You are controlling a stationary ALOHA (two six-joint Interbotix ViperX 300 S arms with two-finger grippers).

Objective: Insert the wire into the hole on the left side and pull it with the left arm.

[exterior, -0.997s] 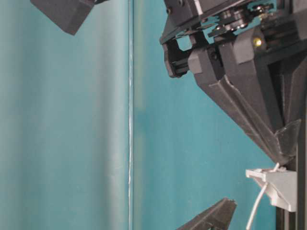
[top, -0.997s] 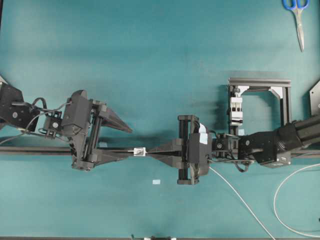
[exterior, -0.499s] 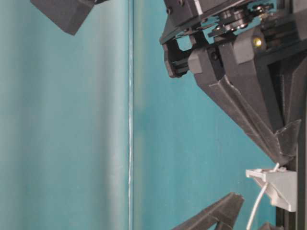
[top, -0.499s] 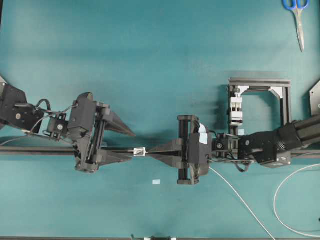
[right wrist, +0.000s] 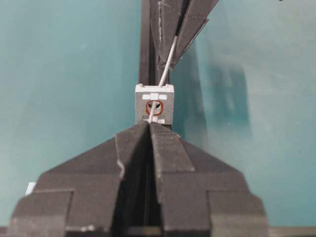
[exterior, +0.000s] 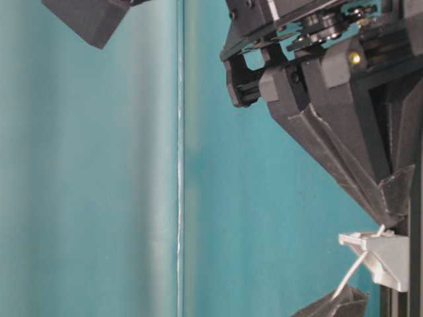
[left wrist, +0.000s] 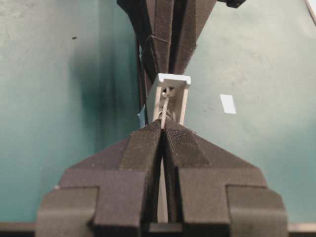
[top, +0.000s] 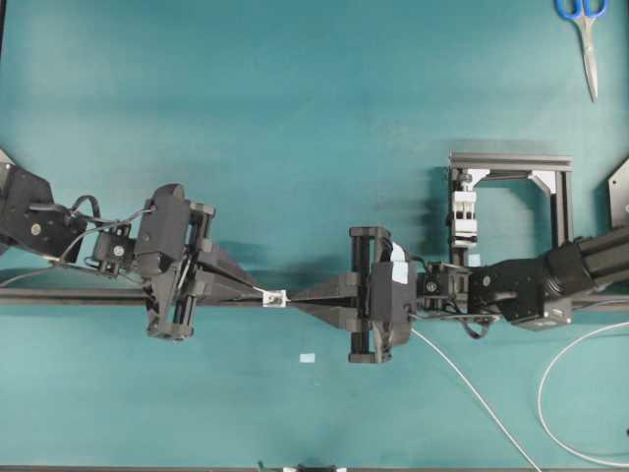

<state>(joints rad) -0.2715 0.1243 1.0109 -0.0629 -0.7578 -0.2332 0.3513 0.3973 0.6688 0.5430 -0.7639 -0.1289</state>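
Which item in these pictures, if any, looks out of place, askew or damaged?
Nothing looks damaged or askew. The wire runs straight through the hole, with both hands shut on it. The only strays: a pale tape scrap on the table and scissors in the far corner.

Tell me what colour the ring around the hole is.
Reddish-brown, on the pale block, with the wire running through the hole; clearest in the right wrist view.

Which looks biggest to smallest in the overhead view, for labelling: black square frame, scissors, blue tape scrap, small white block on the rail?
1. black square frame
2. scissors
3. small white block and blue tape scrap: look alike
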